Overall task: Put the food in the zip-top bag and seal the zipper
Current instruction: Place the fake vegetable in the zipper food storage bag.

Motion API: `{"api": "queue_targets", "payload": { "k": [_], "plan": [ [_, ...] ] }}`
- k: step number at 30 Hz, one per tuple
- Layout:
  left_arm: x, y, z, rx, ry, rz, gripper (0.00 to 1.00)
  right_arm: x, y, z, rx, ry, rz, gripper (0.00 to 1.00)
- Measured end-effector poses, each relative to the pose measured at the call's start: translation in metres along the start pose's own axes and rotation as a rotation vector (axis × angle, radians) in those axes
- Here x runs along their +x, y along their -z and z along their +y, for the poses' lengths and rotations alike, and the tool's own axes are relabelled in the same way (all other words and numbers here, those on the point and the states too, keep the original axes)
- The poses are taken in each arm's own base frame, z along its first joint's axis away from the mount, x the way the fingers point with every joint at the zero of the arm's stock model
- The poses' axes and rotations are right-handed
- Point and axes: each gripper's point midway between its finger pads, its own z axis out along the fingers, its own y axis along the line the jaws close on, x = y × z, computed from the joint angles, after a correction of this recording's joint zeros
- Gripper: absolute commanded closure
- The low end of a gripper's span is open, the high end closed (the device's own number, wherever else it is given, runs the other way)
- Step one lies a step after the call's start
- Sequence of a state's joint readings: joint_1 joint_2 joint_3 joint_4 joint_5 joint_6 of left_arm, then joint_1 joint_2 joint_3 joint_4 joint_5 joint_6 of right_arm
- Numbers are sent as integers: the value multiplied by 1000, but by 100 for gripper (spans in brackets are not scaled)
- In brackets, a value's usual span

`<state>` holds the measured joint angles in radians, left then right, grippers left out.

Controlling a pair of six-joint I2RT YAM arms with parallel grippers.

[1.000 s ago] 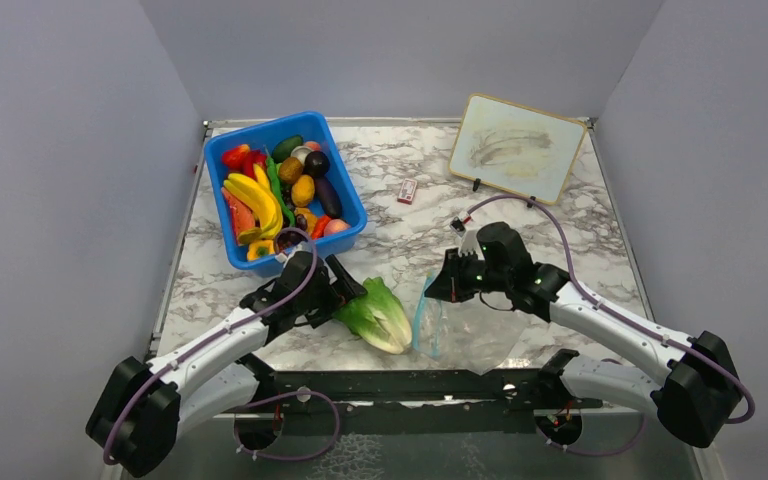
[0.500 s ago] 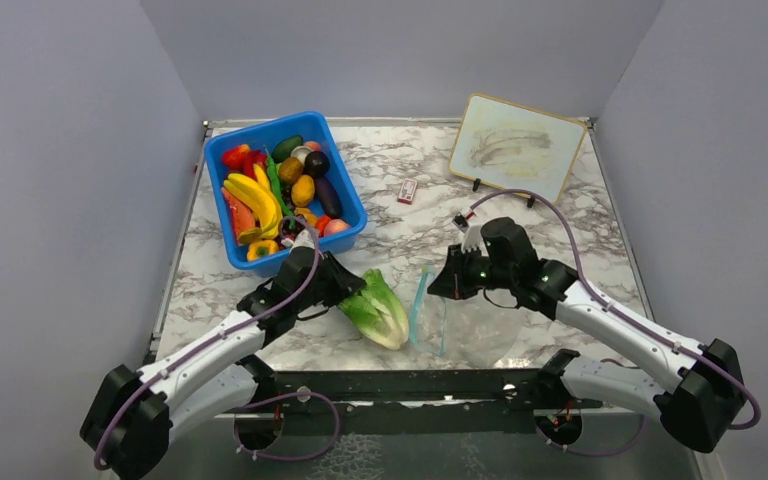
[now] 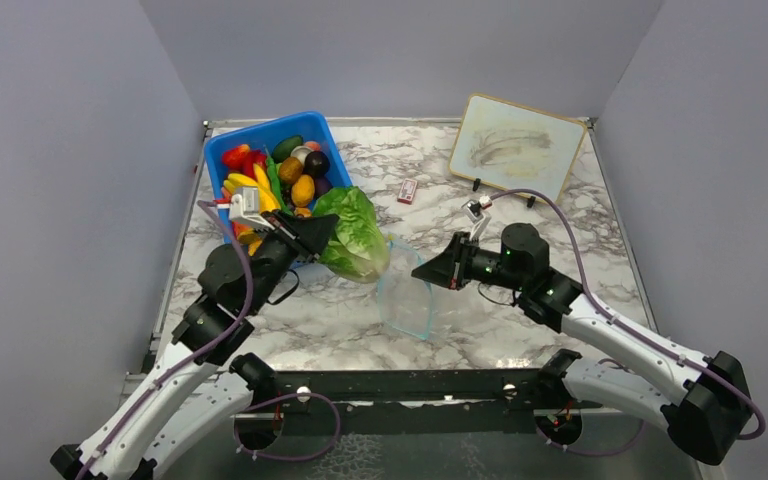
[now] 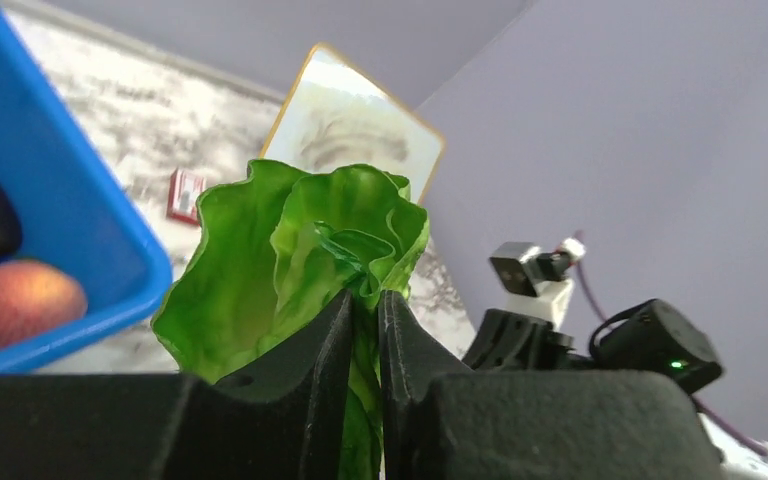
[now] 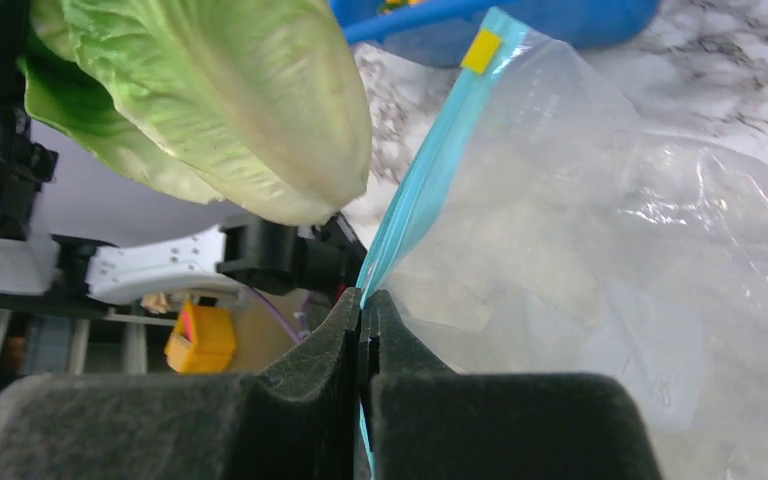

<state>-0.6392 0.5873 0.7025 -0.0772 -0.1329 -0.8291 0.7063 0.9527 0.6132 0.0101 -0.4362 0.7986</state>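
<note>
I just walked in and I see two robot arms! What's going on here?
The left claw is pinching a toy lettuce and holding it up in the air, right beside the mouth of a clear zip-top bag. The right claw grips the bag's light-blue zipper to hold the mouth up. The lettuce is not inside the bag yet. Lots more toy food sits in the blue bin behind.
</note>
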Motion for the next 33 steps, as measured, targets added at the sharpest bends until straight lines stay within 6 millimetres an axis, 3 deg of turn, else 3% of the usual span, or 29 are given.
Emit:
{"api": "queue_targets", "payload": {
  "k": [5,11,14,22,33],
  "plan": [
    [-41,22,-37,125,-40,-119,88,-21,-6,22,-107,-69,-94,99],
    [-58,37,-70,293,-72,-190,88,-39,-15,41,-218,-190,-158,99],
    [-50,39,-70,350,-74,-201,91,-45,-15,47,-262,-241,-176,99],
    [-3,26,-33,335,-84,-138,94,-54,-13,64,-345,-277,-194,99],
    [35,16,-19,412,-203,-84,97,-51,-30,60,-372,-300,-144,99]
  ]
}}
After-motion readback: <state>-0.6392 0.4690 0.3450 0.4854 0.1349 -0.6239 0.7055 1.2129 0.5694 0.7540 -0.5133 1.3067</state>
